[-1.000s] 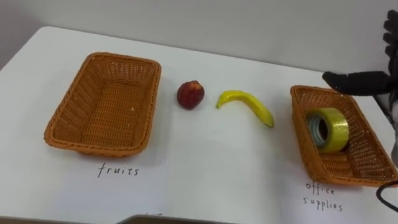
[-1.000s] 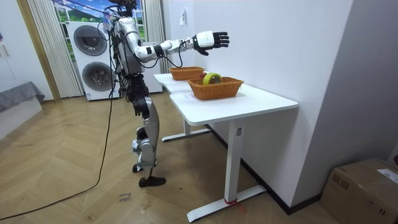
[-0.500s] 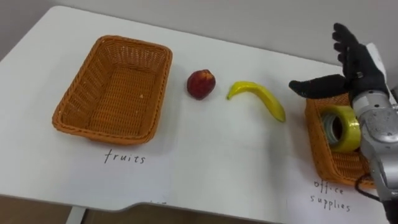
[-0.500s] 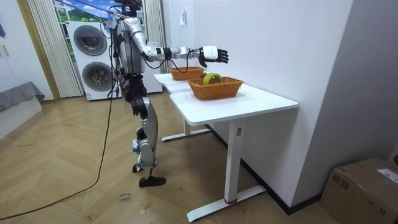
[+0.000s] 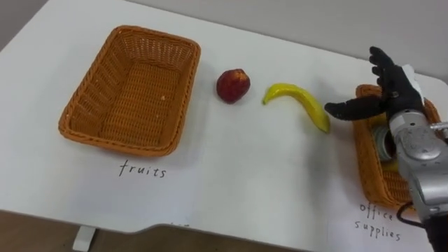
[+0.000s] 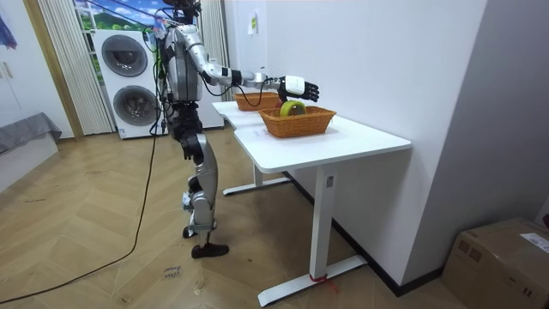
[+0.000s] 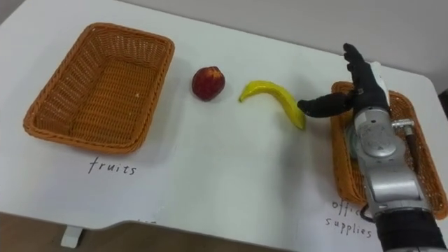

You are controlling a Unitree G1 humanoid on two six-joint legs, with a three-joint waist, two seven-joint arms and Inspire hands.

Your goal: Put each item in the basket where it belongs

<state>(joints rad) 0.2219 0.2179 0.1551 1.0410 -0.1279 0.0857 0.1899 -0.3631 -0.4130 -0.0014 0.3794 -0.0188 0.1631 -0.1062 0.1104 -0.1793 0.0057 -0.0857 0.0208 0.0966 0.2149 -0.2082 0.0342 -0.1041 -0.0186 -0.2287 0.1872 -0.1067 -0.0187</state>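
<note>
A yellow banana [image 5: 297, 103] and a red apple [image 5: 232, 85] lie on the white table [image 5: 231, 168] between two wicker baskets. The left basket [image 5: 133, 87], labelled fruits, holds nothing. In the right basket [image 5: 369, 168], labelled office supplies, a roll of yellow tape [image 6: 292, 108] sits mostly hidden behind my right hand. That hand [image 5: 389, 87] hovers open over the basket's left rim, its thumb pointing toward the banana's near end without touching it. In the room view the hand [image 6: 299, 87] hangs just above the near basket [image 6: 298, 121].
Paper labels lie in front of each basket: fruits [image 5: 142, 170] and office supplies [image 5: 374, 218]. The table's front edge [image 5: 210, 234] runs close along the bottom. A wall stands behind the table, and washing machines [image 6: 126, 77] stand behind me.
My right hand has dropped lower and drawn back toward the banana's end over the right basket's rim. The head view has tipped and shifted, so the whole scene slid.
</note>
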